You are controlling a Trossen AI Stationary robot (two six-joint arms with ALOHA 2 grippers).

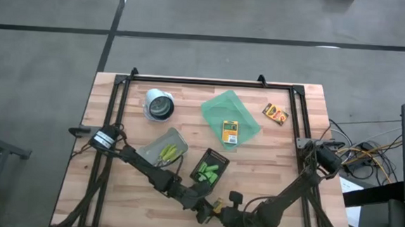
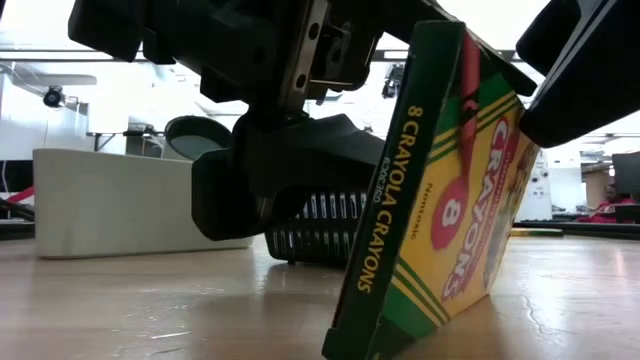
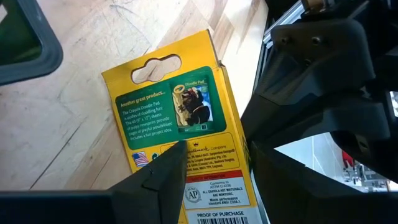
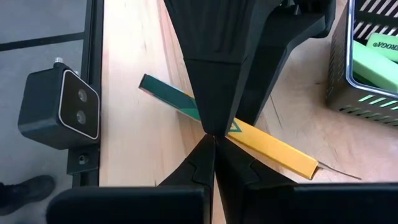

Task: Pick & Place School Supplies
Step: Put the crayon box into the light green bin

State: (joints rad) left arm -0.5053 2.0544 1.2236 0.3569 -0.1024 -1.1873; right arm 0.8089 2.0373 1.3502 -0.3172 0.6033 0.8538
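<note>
Wood-plank tabletop [image 1: 277, 167] w/ black frame rails, grey floor beyond. Both my arms are meeting at the near edge, centre.

My left gripper [image 1: 207, 207] and my right gripper [image 1: 231, 200] are both sitting against one yellow-and-green cardboard crayon box [image 2: 440, 200], which is standing tilted on its bottom edge on the wood. Right wrist view: my right fingers [image 4: 205, 168] are shut at its narrow edge, tips together. Left: one finger [image 3: 165, 177] is lying on the box's back face; can't tell if clamped.

Other items:
- 2nd crayon box [image 1: 229, 131] lying on translucent green tray [image 1: 220, 107].
- 3rd crayon box [image 1: 275, 114] on bare wood nr far right corner.
- Bright green marker-like sticks [image 1: 209, 173] in black slatted box [image 1: 211, 156].
- Yellow-green-handled scissors [image 1: 167, 153] in clear bin [image 1: 160, 140].
- White cup [image 1: 159, 104] far left.
</note>
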